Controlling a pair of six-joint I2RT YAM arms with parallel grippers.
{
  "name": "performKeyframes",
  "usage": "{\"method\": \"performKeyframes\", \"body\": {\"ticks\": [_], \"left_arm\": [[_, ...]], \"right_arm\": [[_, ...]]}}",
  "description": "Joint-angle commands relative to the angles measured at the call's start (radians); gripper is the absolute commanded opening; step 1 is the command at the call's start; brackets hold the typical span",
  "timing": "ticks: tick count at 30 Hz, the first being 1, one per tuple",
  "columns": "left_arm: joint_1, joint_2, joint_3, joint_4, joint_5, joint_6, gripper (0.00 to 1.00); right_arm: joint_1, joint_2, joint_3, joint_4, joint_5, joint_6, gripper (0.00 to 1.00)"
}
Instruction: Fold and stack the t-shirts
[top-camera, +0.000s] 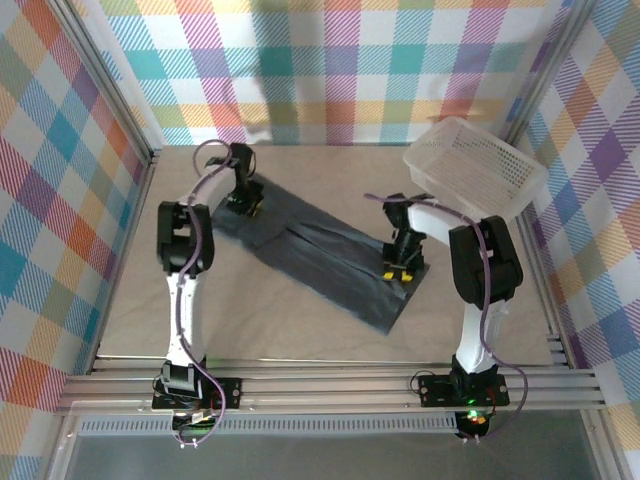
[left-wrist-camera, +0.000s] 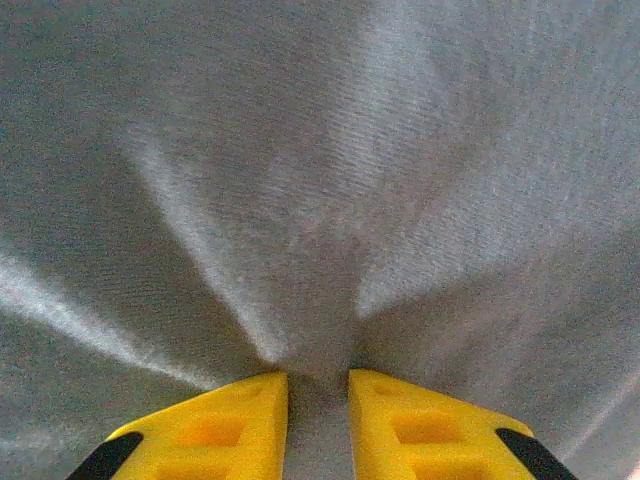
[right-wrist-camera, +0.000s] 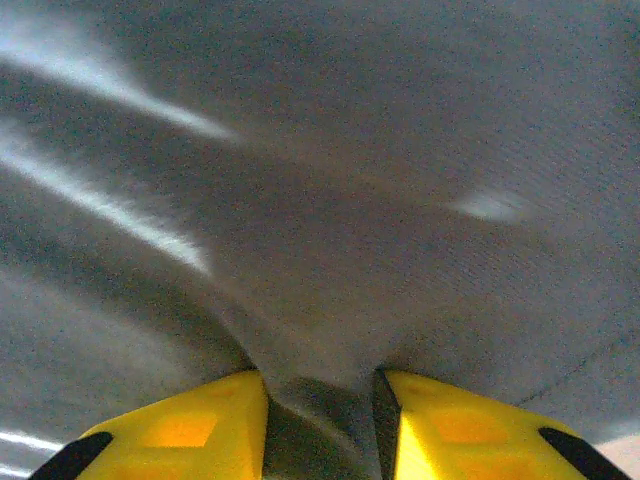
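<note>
- Top external view: the t-shirt (top-camera: 320, 255) lies on the table (top-camera: 300, 335) as a long dark slate strip, stretched on a diagonal between the 2 grippers.
- The left gripper (top-camera: 243, 203) points down onto the far-left end of the strip, with the rest of the cloth running away from it toward the right gripper (top-camera: 400, 270).
- The right gripper sits on the near-right end, and a short flap of cloth lies just past it on the near side.
- A white lattice basket (top-camera: 475, 165) rests tilted well beyond the right gripper, in the far-right corner and apart from the shirt.
- Left wrist view: the left gripper (left-wrist-camera: 318, 405) is nearly closed. Its 2 yellow fingers (left-wrist-camera: 215, 430) leave only a narrow gap, with a fold of the t-shirt (left-wrist-camera: 330, 200) pinched in it. Pale creases fan out ahead of the tips.
- Right wrist view: the right gripper (right-wrist-camera: 320, 425) is part open, with a bunched ridge of the t-shirt (right-wrist-camera: 350, 230) between its fingers (right-wrist-camera: 180, 430). Taut creases run ahead and to the left of the tips.
</note>
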Motion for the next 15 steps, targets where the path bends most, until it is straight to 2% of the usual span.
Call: {"method": "performKeyframes", "body": {"ticks": [1, 4, 8, 12, 15], "left_arm": [[-0.080, 0.176, 0.249, -0.024, 0.081, 0.084, 0.24], [-0.134, 0.303, 0.423, 0.023, 0.150, 0.064, 0.24], [-0.185, 0.365, 0.449, 0.222, 0.226, 0.006, 0.23], [-0.192, 0.412, 0.497, 0.336, 0.248, -0.025, 0.23], [-0.173, 0.441, 0.594, 0.336, 0.248, -0.027, 0.26]], "right_arm": [[0.105, -0.032, -0.087, 0.013, -0.114, 0.166, 0.36], [0.207, -0.040, -0.128, 0.076, -0.191, 0.269, 0.36], [0.300, 0.005, -0.122, 0.177, -0.310, 0.374, 0.36], [0.340, 0.070, -0.061, 0.274, -0.378, 0.458, 0.36], [0.339, 0.087, 0.026, 0.231, -0.343, 0.466, 0.36]]}}
